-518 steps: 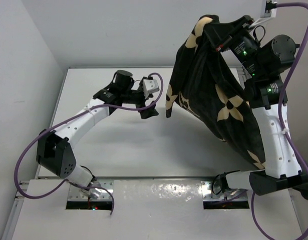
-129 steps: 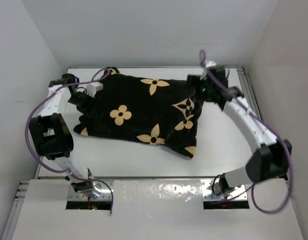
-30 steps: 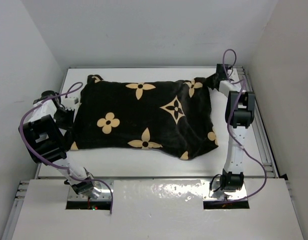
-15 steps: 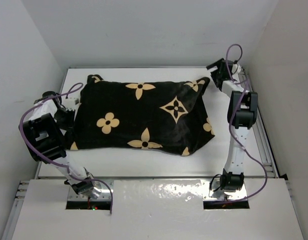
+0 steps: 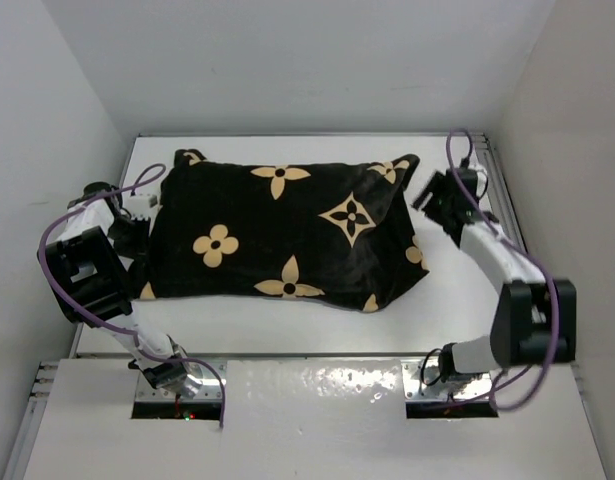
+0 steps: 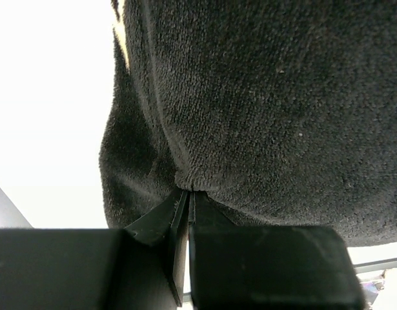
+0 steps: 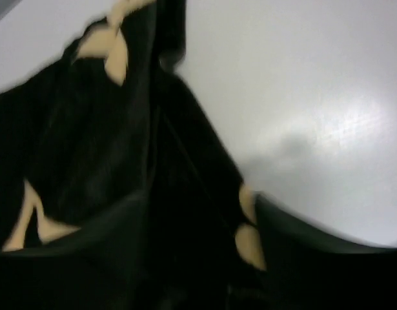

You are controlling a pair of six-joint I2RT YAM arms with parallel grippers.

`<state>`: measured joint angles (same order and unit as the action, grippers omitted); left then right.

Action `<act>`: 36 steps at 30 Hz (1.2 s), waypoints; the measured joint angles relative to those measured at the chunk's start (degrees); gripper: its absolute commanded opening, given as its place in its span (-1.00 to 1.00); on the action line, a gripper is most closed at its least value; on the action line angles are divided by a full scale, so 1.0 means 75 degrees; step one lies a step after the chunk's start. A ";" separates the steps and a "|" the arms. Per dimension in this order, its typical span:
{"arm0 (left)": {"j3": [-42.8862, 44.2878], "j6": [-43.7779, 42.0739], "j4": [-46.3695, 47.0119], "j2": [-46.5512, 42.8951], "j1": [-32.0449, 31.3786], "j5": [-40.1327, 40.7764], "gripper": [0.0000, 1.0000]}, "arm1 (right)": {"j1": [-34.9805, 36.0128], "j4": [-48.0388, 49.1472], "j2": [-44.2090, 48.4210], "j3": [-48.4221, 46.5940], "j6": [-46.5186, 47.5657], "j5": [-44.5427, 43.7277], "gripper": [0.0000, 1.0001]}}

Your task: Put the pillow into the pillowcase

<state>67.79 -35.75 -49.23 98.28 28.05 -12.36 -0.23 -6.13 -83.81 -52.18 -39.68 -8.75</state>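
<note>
**While the left gripper [image 6: 187, 196] pinches its short end, the case [image 5: 287, 235] lies crosswise on the table [image 5: 287, 325]**

Because it fills most of the white tabletop, the case leaves only narrow strips of table in front of it, behind it and at each side. Its long axis runs left to right, roughly parallel to the back wall [image 5: 287, 60]. One short end points at the left arm and the other at the right arm. It looks plump and filled out, with the printed face up: tan flowers toward the far edge, the left half and the near edge, and a diamond star right of centre. The far left corner sticks up in a small ear, and the far right corner rises to a point.

At the left short end, the left gripper is clamped shut on a fold of black velvet. In its wrist view the two fingertips meet on the seam. The left arm [image 5: 82, 270] is folded tight against the left wall beside that end, and its purple cable [image 5: 62, 225] loops over it.

Just beside the right short end, the right gripper [image 5: 430, 195] faces the fabric with its jaws spread wide. Its wrist view is blurred, showing dark cloth and tan print between and beyond the fingers. Whether they touch the case I cannot tell. The right arm [image 5: 502, 265] slants along the table's right side, well clear of the case's top.
</note>
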 measured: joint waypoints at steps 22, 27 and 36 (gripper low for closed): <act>-0.1166 -0.0169 0.0976 -0.0839 0.0041 -0.0038 -0.92 | 0.1964 -0.1460 0.1137 0.2830 -0.0586 -0.0688 -0.21; -0.1244 -0.0204 0.1029 -0.0997 0.0134 -0.0093 -0.92 | 0.1880 -0.1460 0.0877 0.2844 -0.0807 -0.0997 -1.00; -0.1448 -0.0265 0.1110 -0.1131 0.0341 -0.0312 -0.95 | 0.0592 -0.2422 0.5292 0.5053 -0.2363 -0.1177 -1.00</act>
<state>56.93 -37.74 -40.91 89.80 30.61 -14.70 4.21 -24.29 -44.12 -14.28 -57.41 -17.58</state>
